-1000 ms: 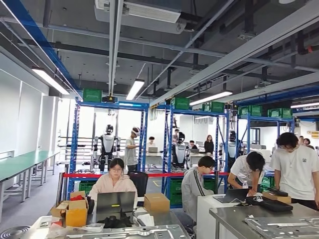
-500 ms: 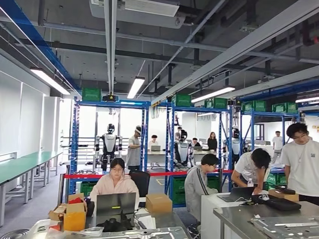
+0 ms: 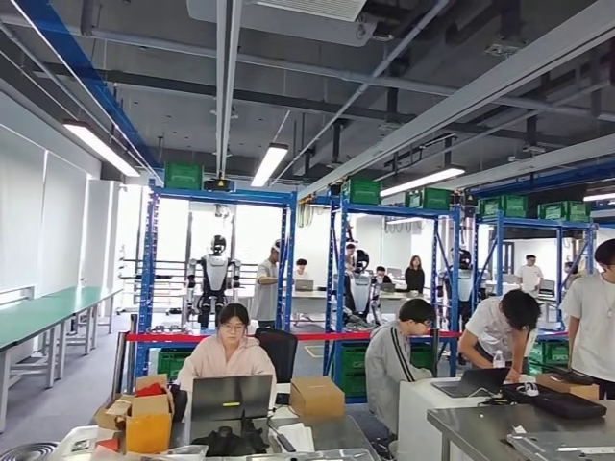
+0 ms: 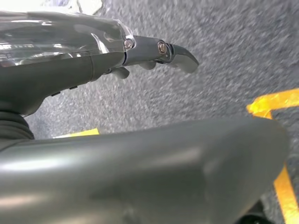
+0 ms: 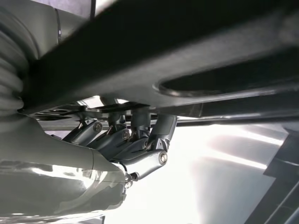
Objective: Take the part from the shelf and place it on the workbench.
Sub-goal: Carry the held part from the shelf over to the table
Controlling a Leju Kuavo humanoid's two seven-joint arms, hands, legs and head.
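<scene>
The head view is looking out across a workshop hall. Blue shelves are standing at the back behind a red barrier tape. In front of them a person is sitting at a laptop, with a cardboard box just beside it. A steel worktop is showing at the lower right, and a flat metal panel is lying on it. Other people are bending over a desk just behind that worktop.

The wrist views are giving what the head view lacks. The left hand is hanging over grey floor crossed by yellow tape. Its dark fingers are reaching out straight and its thick thumb is lying apart from them, with nothing between them.

The right hand is curling its fingers up against a dark, flat part with a long oval slot. The part is running across the hand from side to side, and the fingertips are disappearing behind its edge. The hand appears to be gripping the part there, though the contact itself is hidden. Bright, blurred surfaces are lying beyond it, and I cannot tell what they are.
</scene>
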